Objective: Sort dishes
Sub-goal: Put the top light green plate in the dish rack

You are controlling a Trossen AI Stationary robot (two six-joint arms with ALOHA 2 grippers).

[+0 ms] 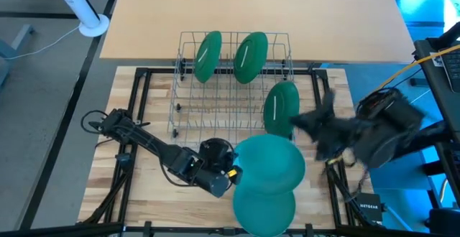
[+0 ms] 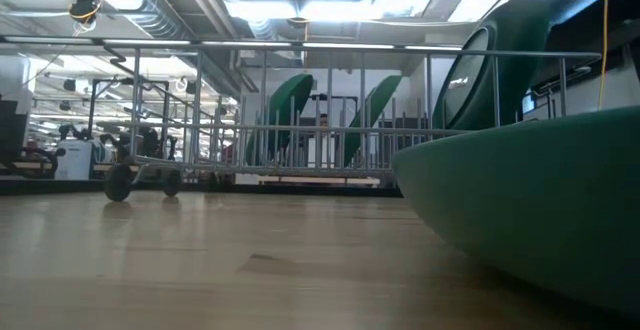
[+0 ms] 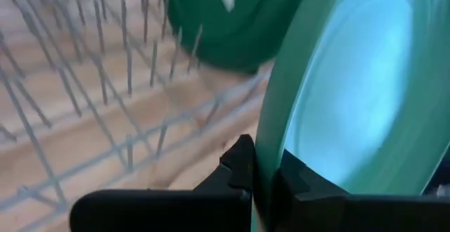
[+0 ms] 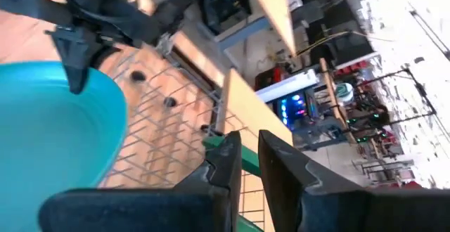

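Observation:
A wire rack point(image 1: 233, 86) holds three dark green plates on edge between its tines: two at the far side point(image 1: 208, 56) point(image 1: 250, 56) and one at its near right corner point(image 1: 280, 108). My left gripper point(image 1: 233, 174) is shut on a large teal plate point(image 1: 269, 164) just in front of the rack. That plate partly covers another teal plate point(image 1: 264, 208) lying flat near the table's front edge. My right gripper point(image 1: 296, 122) is well above the corner plate, fingers nearly together with nothing between them. My left gripper pinches the teal plate's left rim point(image 3: 266, 163) between its two fingers, coming level from the table's left. The plate reaches away from the fingers to the right, over the flat plate below. My right gripper has nothing between its fingers, coming from the table's right. The corner plate stands on edge in the rack.
The rack's upright tines point(image 3: 130, 70) stand close beside my left gripper. In the low view the flat teal plate point(image 2: 540, 195) fills the lower right. Black frame rails point(image 1: 136, 100) border the wooden board. Bare wood point(image 1: 151, 194) lies left of the plates.

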